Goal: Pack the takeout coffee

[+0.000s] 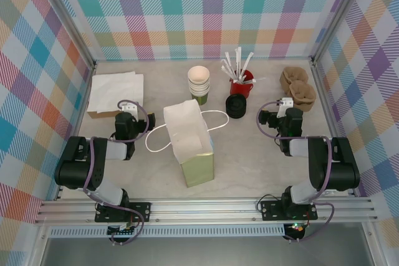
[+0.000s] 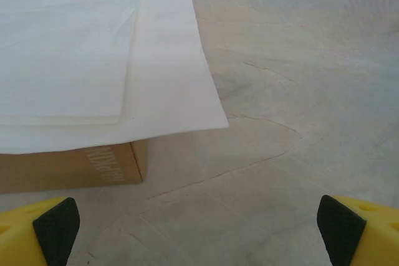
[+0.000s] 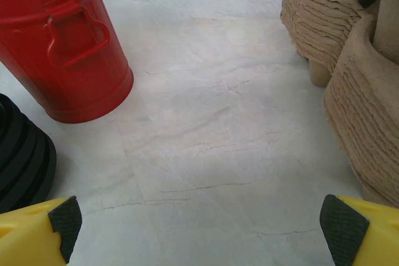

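Observation:
The takeout coffee's parts stand apart at the back of the table. A stack of pale green paper cups (image 1: 199,84) with cream insides is at the centre. To its right is a stack of round black lids (image 1: 237,105), whose edge (image 3: 22,154) also shows at the left of the right wrist view. My left gripper (image 1: 128,115) (image 2: 199,228) is open over bare table beside a box of white napkins (image 2: 93,60). My right gripper (image 1: 285,109) (image 3: 199,228) is open over bare table, right of the lids. Neither gripper holds anything.
A green paper bag (image 1: 194,147) with a white top and white cord handles stands mid-table between the arms. A red cup (image 1: 241,85) (image 3: 62,48) of white sticks is behind the lids. Brown pulp trays (image 1: 297,85) (image 3: 361,91) sit back right. The napkin box (image 1: 114,93) is back left.

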Controlling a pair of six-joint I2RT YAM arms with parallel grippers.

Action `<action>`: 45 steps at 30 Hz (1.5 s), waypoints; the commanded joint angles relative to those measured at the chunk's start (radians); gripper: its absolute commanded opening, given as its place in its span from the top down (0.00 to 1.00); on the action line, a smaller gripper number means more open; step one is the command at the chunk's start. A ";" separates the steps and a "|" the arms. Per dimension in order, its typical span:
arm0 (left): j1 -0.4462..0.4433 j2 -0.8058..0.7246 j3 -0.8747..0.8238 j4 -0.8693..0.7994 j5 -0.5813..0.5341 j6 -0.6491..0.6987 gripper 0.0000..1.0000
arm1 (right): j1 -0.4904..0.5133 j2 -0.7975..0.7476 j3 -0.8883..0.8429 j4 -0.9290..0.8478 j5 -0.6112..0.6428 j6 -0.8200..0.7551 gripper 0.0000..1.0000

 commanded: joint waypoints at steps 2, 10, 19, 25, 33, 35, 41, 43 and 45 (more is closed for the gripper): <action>-0.001 0.005 0.021 -0.007 -0.007 -0.002 0.00 | 0.004 0.003 0.000 0.032 -0.014 -0.007 0.00; -0.001 0.005 0.021 -0.007 -0.007 -0.002 0.00 | 0.003 0.003 0.001 0.030 -0.015 -0.007 0.00; 0.011 -0.017 0.026 -0.029 -0.012 -0.022 0.00 | 0.001 -0.009 0.008 0.007 -0.002 0.004 0.00; 0.013 -0.283 0.128 -0.402 -0.171 -0.105 0.00 | 0.001 -0.225 0.087 -0.343 0.078 0.040 0.00; 0.021 -0.528 0.527 -1.164 -0.099 -0.312 0.01 | 0.002 -0.504 0.239 -0.831 0.068 0.222 0.00; 0.016 -0.550 0.640 -1.326 0.007 -0.342 0.05 | 0.003 -0.543 0.284 -0.929 0.055 0.266 0.00; -0.143 -0.571 0.881 -1.674 0.082 -0.363 0.08 | 0.004 -0.594 0.332 -1.037 0.035 0.353 0.00; -0.208 -0.554 0.933 -1.753 0.092 -0.388 0.08 | 0.004 -0.579 0.347 -1.057 0.041 0.367 0.00; -0.267 -0.535 0.973 -1.806 0.121 -0.420 0.08 | 0.004 -0.553 0.363 -1.071 0.047 0.379 0.00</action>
